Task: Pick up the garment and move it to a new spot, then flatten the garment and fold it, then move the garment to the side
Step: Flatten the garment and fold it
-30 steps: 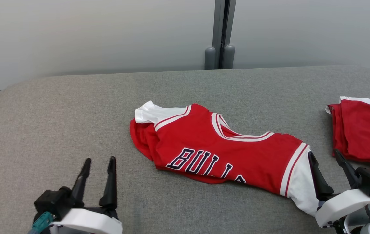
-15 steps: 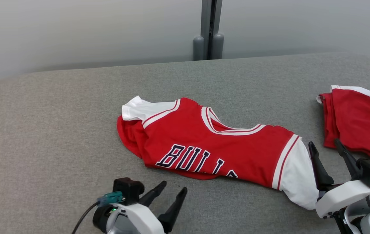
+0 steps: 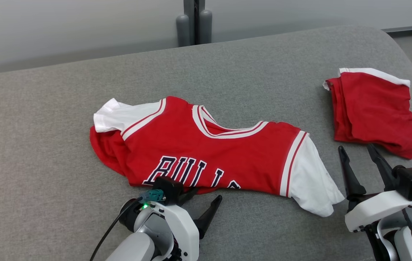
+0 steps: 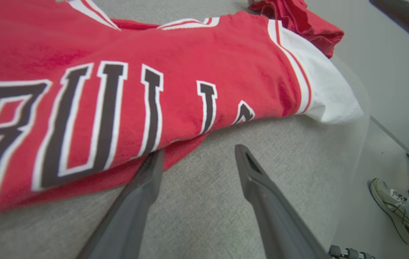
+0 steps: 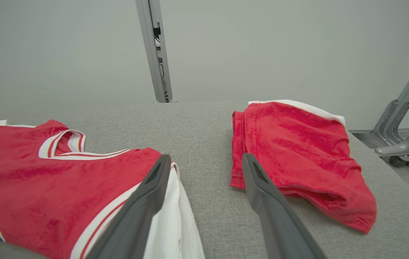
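Looking down at a red jersey (image 3: pixel 209 156) with white sleeves, lying rumpled near the middle of the grey padded table (image 3: pixel 39 174), chest lettering facing up. Holding the left gripper (image 3: pixel 206 195) at the jersey's near hem, jaws spread wide and gripping nothing, one finger (image 4: pixel 143 187) touching the hem's edge, the other over bare table. Hovering the right gripper (image 3: pixel 355 148), likewise wide open and empty, just right of the jersey's right sleeve, between it and a folded red garment (image 3: pixel 372 108) lying at the far right.
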### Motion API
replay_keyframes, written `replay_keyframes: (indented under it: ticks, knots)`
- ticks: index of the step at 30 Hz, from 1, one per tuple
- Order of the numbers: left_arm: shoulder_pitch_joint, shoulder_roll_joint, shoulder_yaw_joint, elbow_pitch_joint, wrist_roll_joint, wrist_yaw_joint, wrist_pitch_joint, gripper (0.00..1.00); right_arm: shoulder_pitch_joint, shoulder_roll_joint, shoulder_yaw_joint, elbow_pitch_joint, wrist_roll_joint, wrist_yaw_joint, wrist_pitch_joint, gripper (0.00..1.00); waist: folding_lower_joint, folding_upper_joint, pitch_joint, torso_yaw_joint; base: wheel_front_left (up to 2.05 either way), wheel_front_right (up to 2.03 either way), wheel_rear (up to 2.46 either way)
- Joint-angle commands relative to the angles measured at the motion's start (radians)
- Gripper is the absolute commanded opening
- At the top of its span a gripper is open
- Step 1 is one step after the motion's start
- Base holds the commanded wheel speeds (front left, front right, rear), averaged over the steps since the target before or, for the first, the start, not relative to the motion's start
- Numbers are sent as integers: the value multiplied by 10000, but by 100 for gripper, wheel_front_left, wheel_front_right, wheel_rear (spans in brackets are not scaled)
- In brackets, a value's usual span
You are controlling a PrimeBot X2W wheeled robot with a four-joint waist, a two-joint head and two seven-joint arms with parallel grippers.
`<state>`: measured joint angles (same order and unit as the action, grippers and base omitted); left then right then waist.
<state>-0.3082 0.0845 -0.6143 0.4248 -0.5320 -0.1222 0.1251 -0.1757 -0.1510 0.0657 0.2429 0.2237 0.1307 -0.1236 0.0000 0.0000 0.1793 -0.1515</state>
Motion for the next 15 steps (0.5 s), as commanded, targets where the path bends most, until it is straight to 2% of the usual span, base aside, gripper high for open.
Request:
replay_keyframes:
  ticks: [1,9,10,11,12,13,15]
  knots:
    - [-338,30,-38,253,75,-42,-121,100,-129,1,-21,79,52,1,-116,100,0,0,211,-235,0,0,0]
    - [-1257,54,-706,1479,977,83,-513,100,-295,85,-16,352,46,1,-311,100,0,0,389,-420,0,0,0]
    - [-1359,82,-833,1648,1127,101,-515,73,-317,95,-21,380,41,1,-323,100,0,0,395,-409,0,0,0]
    - [-1421,78,-944,1800,1230,108,-498,40,-335,105,-38,416,37,2,-334,100,0,0,395,-383,0,0,0]
    - [-1464,63,-1032,1919,1310,105,-512,33,-348,115,-47,447,36,1,-353,100,0,0,385,-349,0,0,0]
    - [-1522,47,-1115,1995,1421,133,-564,0,-354,121,-42,473,33,2,-364,100,0,0,367,-306,0,0,0]
    - [-1629,37,-1274,2144,1599,199,-651,0,-352,123,-30,514,20,2,-373,100,0,0,303,-202,0,0,0]
